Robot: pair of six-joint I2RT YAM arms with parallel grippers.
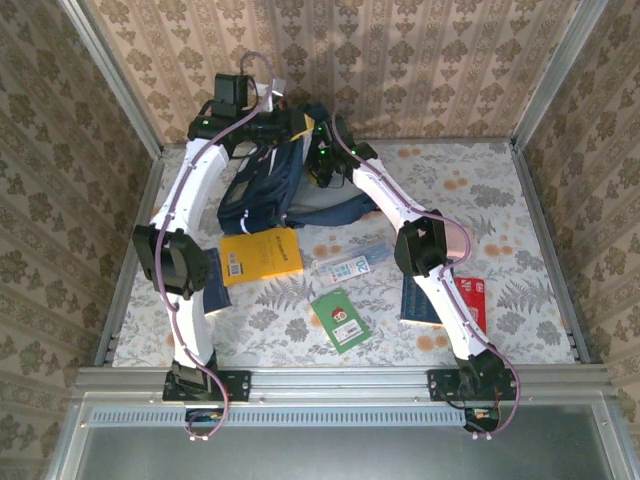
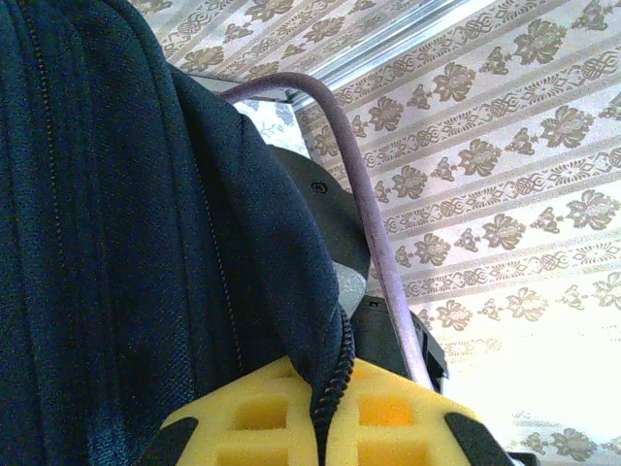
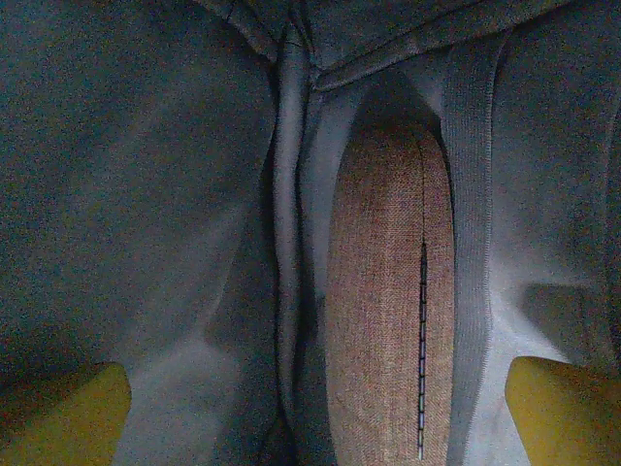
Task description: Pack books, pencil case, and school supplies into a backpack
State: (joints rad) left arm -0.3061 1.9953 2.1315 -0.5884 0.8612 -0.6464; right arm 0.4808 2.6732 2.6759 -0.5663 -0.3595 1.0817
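Patterned wallpaper walls [image 1: 400,60] close in a table [image 1: 540,260] covered in a floral print. The one backpack [image 1: 270,190] lies at the far centre of it, and both arms reach in to its top.

Five books lie in front of the backpack:
- One yellow book [image 1: 260,256] lies just in front of it.
- One green book [image 1: 340,318] lies nearer the arm bases, well apart from the yellow one.
- A navy book [image 1: 220,285] is partly under the left arm.
- A second navy book [image 1: 412,300] is partly under the right arm. So little of it shows that I take it for a book only from its flat dark edge.
- A red book sits just beside the right arm's outer side.

Two supplies lie loose on the table:
- One blue-and-white packet [image 1: 348,265] sits between the yellow book and the right arm.
- One pink case sits partly under the right arm.

A third supply, a tan roll [image 3: 388,291] with a zip line down it, lies inside the backpack against the grey lining.

The left gripper [image 2: 325,427] is clamped on the backpack's zip edge. The dark fabric hem runs down between its yellow fingers [image 2: 252,417], which are pressed together on it. A purple cable [image 2: 374,233] arcs behind.

The right gripper [image 3: 310,417] is inside the backpack with its two yellow fingertips [image 3: 58,408] wide apart. They hold nothing, and the roll lies between them, nearer the right-hand tip.
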